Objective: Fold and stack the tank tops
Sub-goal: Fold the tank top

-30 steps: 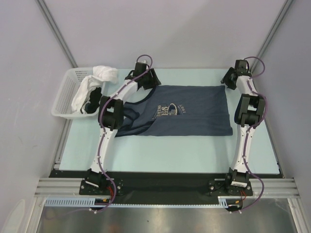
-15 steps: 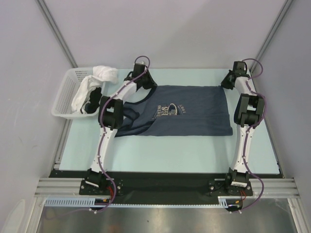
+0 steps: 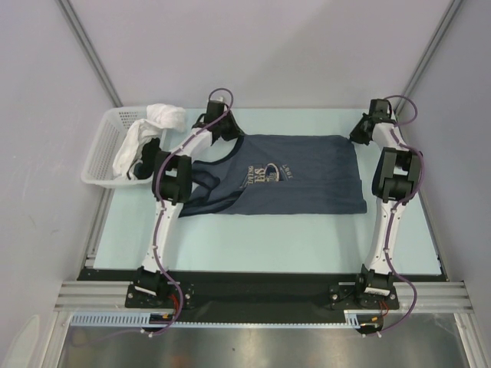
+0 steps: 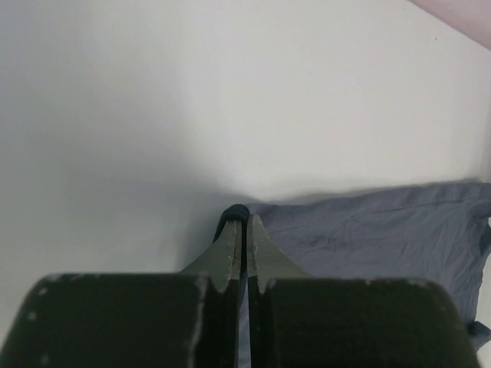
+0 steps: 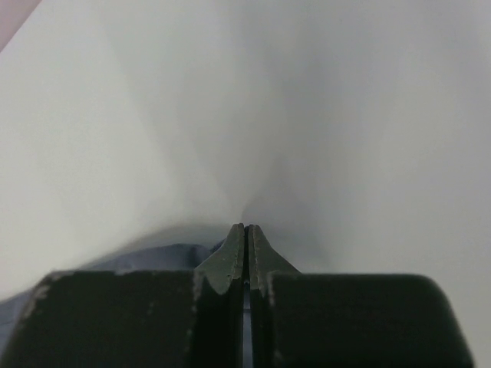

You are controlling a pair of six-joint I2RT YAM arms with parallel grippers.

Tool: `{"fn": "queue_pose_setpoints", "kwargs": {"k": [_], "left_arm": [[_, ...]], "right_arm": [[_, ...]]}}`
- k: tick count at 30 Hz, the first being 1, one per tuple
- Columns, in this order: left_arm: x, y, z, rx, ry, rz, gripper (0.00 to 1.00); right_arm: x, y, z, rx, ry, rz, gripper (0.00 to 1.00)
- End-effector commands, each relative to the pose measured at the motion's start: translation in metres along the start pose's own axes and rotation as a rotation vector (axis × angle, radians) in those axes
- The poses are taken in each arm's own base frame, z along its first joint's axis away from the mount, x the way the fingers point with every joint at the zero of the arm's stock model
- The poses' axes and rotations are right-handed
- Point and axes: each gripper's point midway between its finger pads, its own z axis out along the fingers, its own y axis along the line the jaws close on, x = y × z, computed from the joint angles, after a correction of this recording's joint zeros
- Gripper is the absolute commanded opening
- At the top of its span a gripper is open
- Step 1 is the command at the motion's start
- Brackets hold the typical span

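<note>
The near side is already folded over: both shut jaws are pinching the far edge of the flat slate-blue tank top [image 3: 314,184], the black top [image 3: 143,166] waiting in the basket [image 3: 97,157].

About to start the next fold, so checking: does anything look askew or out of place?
The blue tank top lies mostly flat, but its strap end nearest the basket looks bunched. A white cloth hangs over the basket's far rim.

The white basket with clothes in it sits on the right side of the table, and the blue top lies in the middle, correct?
Not quite: the white basket sits on the left side of the table, as the top view shows. The blue top does lie in the middle.
</note>
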Motion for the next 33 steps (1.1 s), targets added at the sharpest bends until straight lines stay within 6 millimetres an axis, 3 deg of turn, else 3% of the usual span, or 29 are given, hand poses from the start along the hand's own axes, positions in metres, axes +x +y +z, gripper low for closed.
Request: {"fn": "queue_pose_setpoints", "kwargs": {"k": [1, 5, 14, 22, 33], "left_arm": [[-0.047, -0.044, -0.035, 0.101, -0.117, 0.077, 0.0], [-0.044, -0.052, -0.041, 0.122, -0.119, 0.102, 0.0], [-0.048, -0.078, -0.054, 0.179, -0.141, 0.151, 0.0], [-0.039, -0.078, -0.06, 0.181, -0.128, 0.164, 0.0], [-0.023, -0.071, -0.082, 0.176, -0.127, 0.152, 0.0]], "right_arm": [[-0.037, 0.018, -0.039, -0.059, -0.094, 0.021, 0.0], [-0.037, 0.014, -0.046, -0.063, -0.101, 0.031, 0.0], [-0.057, 0.022, -0.063, -0.106, -0.148, 0.042, 0.0], [-0.053, 0.023, -0.067, -0.117, -0.143, 0.05, 0.0], [-0.051, 0.009, -0.094, -0.104, -0.169, 0.096, 0.0]]}}
